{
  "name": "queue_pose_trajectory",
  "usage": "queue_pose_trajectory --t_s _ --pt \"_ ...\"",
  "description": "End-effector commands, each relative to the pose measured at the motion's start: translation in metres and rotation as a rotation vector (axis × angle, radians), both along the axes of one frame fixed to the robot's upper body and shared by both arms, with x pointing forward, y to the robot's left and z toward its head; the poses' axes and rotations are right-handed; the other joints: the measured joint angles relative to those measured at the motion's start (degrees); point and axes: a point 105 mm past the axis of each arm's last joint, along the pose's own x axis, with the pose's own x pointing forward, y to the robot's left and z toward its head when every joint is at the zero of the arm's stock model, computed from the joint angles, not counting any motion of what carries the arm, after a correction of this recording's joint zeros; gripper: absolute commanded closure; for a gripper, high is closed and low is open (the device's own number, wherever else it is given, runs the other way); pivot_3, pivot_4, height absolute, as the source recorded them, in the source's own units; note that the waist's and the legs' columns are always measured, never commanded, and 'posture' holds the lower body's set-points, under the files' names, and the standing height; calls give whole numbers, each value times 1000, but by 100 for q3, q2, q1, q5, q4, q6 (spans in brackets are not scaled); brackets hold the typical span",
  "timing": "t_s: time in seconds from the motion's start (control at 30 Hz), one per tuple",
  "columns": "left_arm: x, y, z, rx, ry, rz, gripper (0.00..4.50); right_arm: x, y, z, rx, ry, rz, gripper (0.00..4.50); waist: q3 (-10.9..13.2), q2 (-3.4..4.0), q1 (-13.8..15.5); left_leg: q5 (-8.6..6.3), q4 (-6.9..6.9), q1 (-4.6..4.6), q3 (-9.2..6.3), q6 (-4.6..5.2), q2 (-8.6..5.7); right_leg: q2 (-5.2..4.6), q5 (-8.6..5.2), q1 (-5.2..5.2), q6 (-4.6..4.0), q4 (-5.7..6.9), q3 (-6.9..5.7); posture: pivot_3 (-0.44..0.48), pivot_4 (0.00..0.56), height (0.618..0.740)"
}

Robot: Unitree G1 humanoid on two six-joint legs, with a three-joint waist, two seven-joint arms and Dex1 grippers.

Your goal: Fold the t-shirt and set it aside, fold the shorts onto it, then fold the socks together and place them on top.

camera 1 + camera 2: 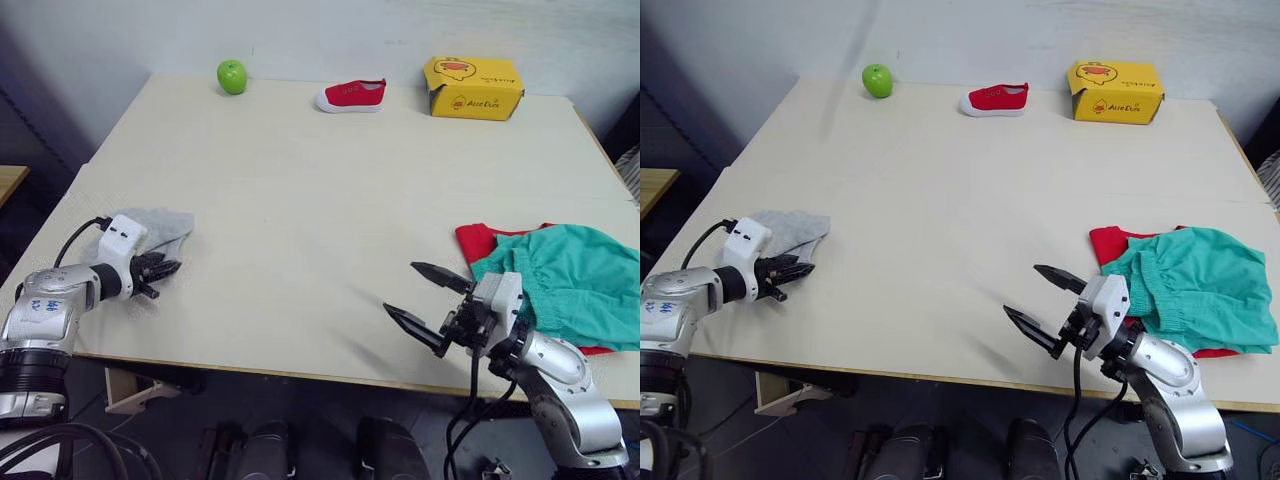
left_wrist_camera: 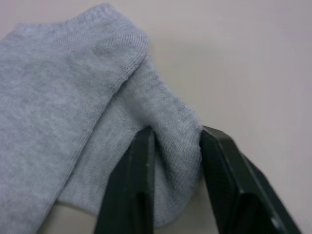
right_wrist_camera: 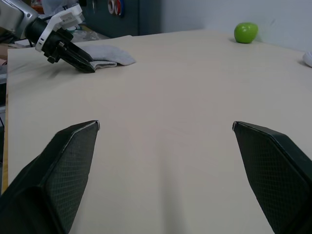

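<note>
My left claw [image 2: 176, 146] is closing on the edge of the grey socks [image 1: 160, 228], which lie flat at the counter's [image 1: 320, 200] 8 o'clock edge. My right claw [image 1: 428, 296] is spread wide and holds nothing, hovering near 5 o'clock. Just beside it at 4 o'clock I see the teal shorts [image 1: 575, 275] piled on the red t-shirt [image 1: 478, 240].

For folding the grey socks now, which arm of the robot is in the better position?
The left. The left gripper is already closing on the socks at the table's left edge, while the right gripper is open over bare table beside the shorts, far from them.
</note>
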Motion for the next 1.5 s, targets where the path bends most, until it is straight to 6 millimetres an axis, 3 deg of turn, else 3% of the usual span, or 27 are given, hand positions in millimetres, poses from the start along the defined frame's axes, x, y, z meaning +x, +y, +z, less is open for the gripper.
queue_pose_trajectory --t_s 0.03,0.07,0.17,0.37,0.5,0.57,0.7,0.87,0.97,1.07,1.13,1.2,1.3,1.4,1.5 --pt "-14 -58 0 -38 59 -258 4213 -5 -6 11 -14 -41 -10 0 0 -1 24 0 1 0 0 1 -1 -2 0 0 0 0 0 0 150 740" --pt "-20 -75 2 -29 72 -334 4458 -6 -8 9 -26 -34 -15 0 0 -1 48 -2 4 -6 -1 3 -1 -2 0 -1 0 -1 -1 0 150 740" --pt "-35 -130 8 -72 83 -506 4458 -7 -16 6 -48 -13 -39 0 0 -1 108 -6 10 -11 1 7 -4 -2 0 -1 1 -7 2 0 150 740" --pt "-60 -229 0 -180 93 -763 4458 -15 -25 0 -110 58 -50 0 2 -4 138 -4 20 -14 3 11 -5 1 2 2 4 -9 3 0 150 740" --pt "-71 -270 -8 -233 115 -887 4458 -15 -30 -2 -136 81 -93 0 3 -6 108 -2 22 -12 6 12 -3 2 4 1 7 -17 6 0 150 740" --pt "-74 -283 -9 -244 111 -931 3994 -15 -30 -4 -152 93 -93 0 4 -7 123 -1 23 -11 5 10 0 5 4 1 6 -29 4 0 150 740" --pt "-72 -287 2 -250 26 -962 2845 -13 -22 -8 -167 113 -72 0 4 -7 122 -1 24 -11 5 11 1 5 4 1 6 -32 4 0 150 740" --pt "-79 -259 47 -356 -93 -1088 1228 -11 3 -6 -196 71 11 0 4 -6 109 -1 24 -13 4 10 4 5 4 -2 5 -32 4 0 150 740" --pt "-54 -230 64 -367 -150 -1005 1228 -17 18 -12 -254 62 99 0 4 -6 122 -1 27 -15 0 10 5 5 3 -2 4 -33 -1 0 150 740" --pt "-28 -213 60 -266 -191 -919 1228 -20 26 -21 -260 71 129 0 4 -6 152 -2 29 -16 -6 15 -4 1 4 5 5 -37 -6 0 150 740" --pt "4 -203 58 -209 -229 -810 1228 -19 31 -32 -298 57 144 0 4 -7 158 -4 29 -18 -4 20 -9 0 7 9 10 -34 -6 0 150 740" --pt "27 -201 51 -178 -219 -742 1228 -20 32 -43 -334 41 152 0 6 -13 163 -2 33 -25 -5 24 -13 1 11 9 17 -32 -11 0 150 740" --pt "43 -204 39 -153 -184 -723 1228 -22 32 -53 -370 20 166 0 7 -16 140 0 35 -33 -2 29 -22 1 15 6 24 -35 -10 0 150 740" --pt "52 -210 20 -117 -119 -717 1189 -22 30 -63 -417 -23 167 654 8 -19 130 -2 34 -35 4 33 -29 1 17 5 29 -45 -9 0 150 740" --pt "51 -216 10 -139 -80 -734 1189 -21 28 -68 -426 -39 161 1687 13 -27 96 -2 33 -35 10 32 -32 5 18 5 30 -48 -8 0 150 740"
